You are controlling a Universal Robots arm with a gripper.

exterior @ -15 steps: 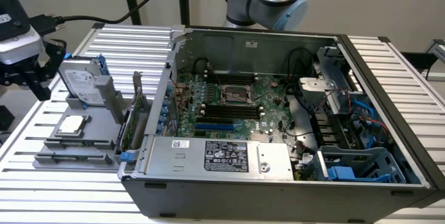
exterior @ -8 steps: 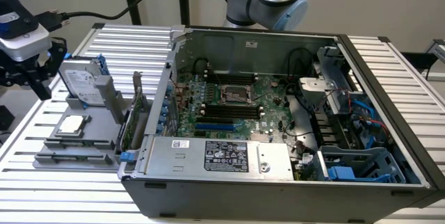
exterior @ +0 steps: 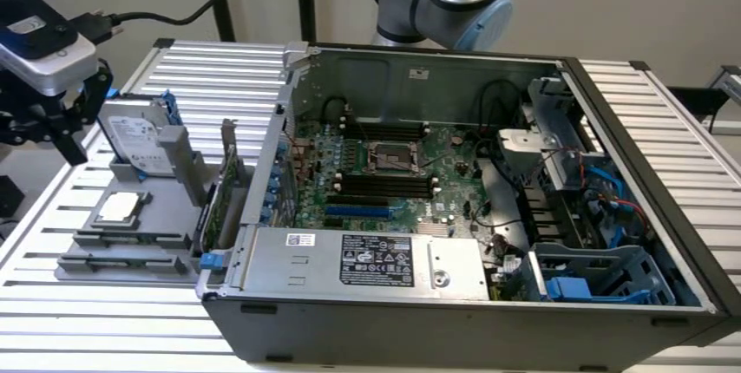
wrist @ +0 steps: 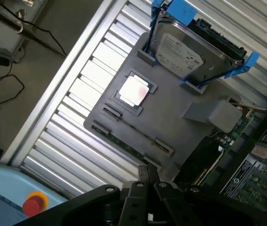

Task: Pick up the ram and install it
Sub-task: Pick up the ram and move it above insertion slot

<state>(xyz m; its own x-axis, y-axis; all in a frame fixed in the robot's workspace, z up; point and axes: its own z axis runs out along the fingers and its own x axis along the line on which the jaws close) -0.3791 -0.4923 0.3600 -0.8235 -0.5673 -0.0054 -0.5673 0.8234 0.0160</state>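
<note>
Ram [wrist: 124,146] stands on its thin edge in a slot of the grey holder [wrist: 180,101], by the holder's edge farthest from the hard drive [wrist: 185,52]. Its long axis runs along that edge. The claw [wrist: 147,181] hovers over the holder, clear of the ram. It is shut. We judge a skewed descent could jam the stick in its slot, or clip the other ram slot just beside it.
</note>
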